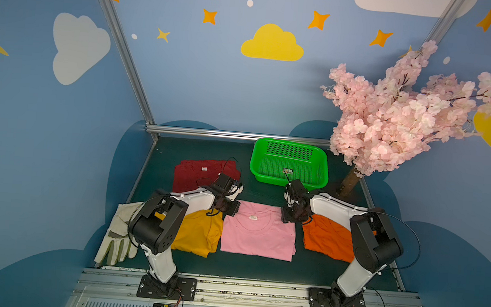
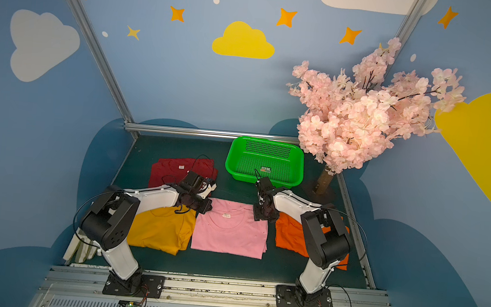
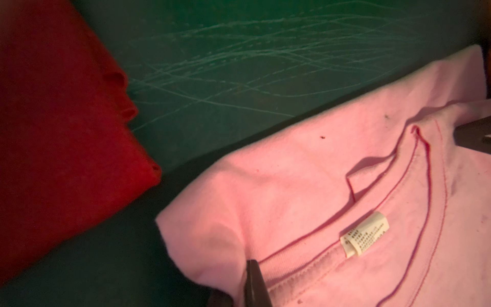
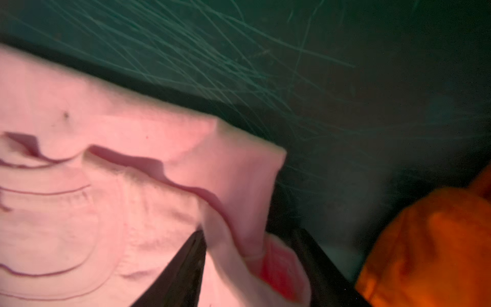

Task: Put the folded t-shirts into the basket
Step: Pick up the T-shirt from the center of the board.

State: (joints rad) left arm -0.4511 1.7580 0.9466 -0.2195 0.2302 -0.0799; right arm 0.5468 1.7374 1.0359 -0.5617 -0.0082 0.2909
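Evidently soft, limp pink t-shirt [image 1: 257, 236] — left gripper [image 1: 232, 210] clamped its far corner; right gripper [image 1: 285, 216] straddled opposite corner, closure unclear.

Four folded t-shirts: one pink t-shirt [image 1: 257, 236]; one mustard yellow t-shirt [image 1: 199, 234]; one orange t-shirt [image 1: 324, 238]; one dark red t-shirt [image 1: 195, 171]; one green basket [image 1: 289, 151], one small sticker [image 1: 287, 171] inside; one whitish glove [image 1: 114, 240]; one pink blossom tree [image 1: 391, 111]; two robot arms, left arm [image 1: 192, 199] and right arm [image 1: 332, 210].

Left hand [image 3: 237, 289] grips the pink t-shirt [image 3: 318, 186]; dark red t-shirt [image 3: 53, 133] lies apart.
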